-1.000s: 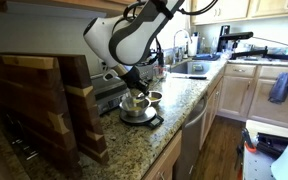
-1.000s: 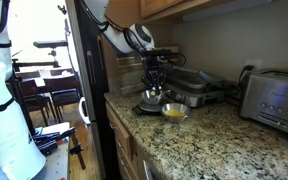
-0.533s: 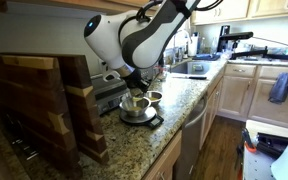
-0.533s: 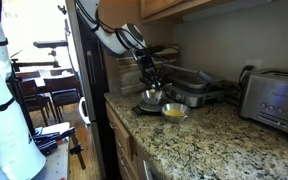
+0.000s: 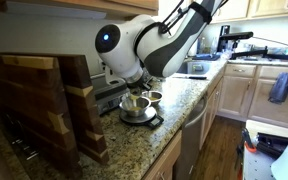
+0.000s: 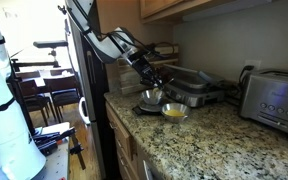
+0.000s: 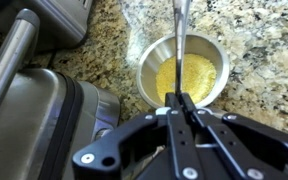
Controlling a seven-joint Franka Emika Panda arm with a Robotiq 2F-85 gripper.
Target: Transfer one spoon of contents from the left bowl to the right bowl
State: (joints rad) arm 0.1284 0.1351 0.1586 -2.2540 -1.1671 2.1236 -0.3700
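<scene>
1 spoon (image 7: 181, 40), left bowl (image 5: 140, 113) near counter (image 5: 187, 103) edge

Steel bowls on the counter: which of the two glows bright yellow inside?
The smaller bowl, nearer the toaster; the larger bowl under the pincer looks pale, not yellow.

In an exterior view the arm reaches down from the upper left, its pincer (image 6: 151, 78) hanging just above the left bowl (image 6: 149, 99) on the granite tabletop (image 6: 204, 140). The right bowl (image 6: 174, 111), yellow inside, sits just beside it. A toaster (image 6: 275, 100) stands well apart.
</scene>
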